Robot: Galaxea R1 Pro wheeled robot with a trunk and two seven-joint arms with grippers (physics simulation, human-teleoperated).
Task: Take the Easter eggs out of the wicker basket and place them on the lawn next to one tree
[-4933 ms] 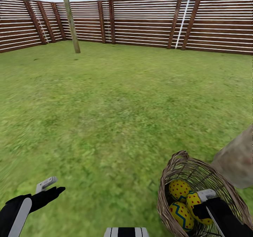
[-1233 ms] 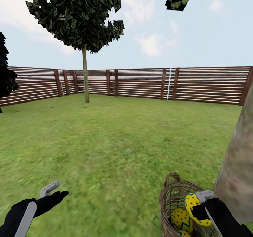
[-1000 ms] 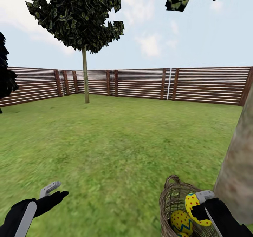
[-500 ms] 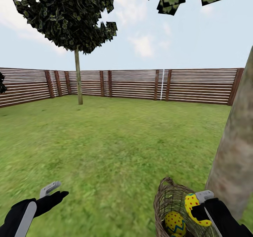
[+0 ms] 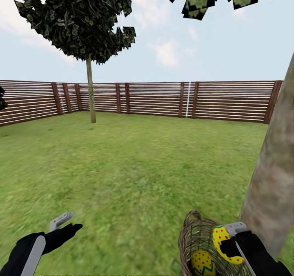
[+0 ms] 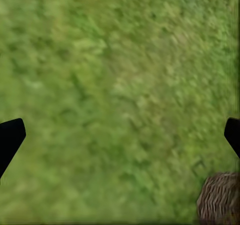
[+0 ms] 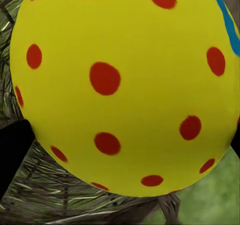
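Green lawn [image 5: 134, 165] runs to a wooden fence [image 5: 163, 98]. Right gripper [image 5: 228, 241] pinches one Easter egg [image 5: 222, 243] above the wicker basket [image 5: 192, 237], beside the tree [image 5: 271, 186]. Another egg [image 5: 203, 263], partly cut off, lies inside. Left gripper [image 5: 65, 223] hovers spread, low over grass.

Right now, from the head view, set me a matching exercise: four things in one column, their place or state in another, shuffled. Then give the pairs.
Things:
1. left gripper
2. right gripper
3. wicker basket
4. thick tree trunk

Places or states:
A. rises from the lawn at the right edge
B. shut on an Easter egg above the basket
C. open over bare grass
D. on the grass by the trunk, an egg inside

Pairs: 1-C, 2-B, 3-D, 4-A
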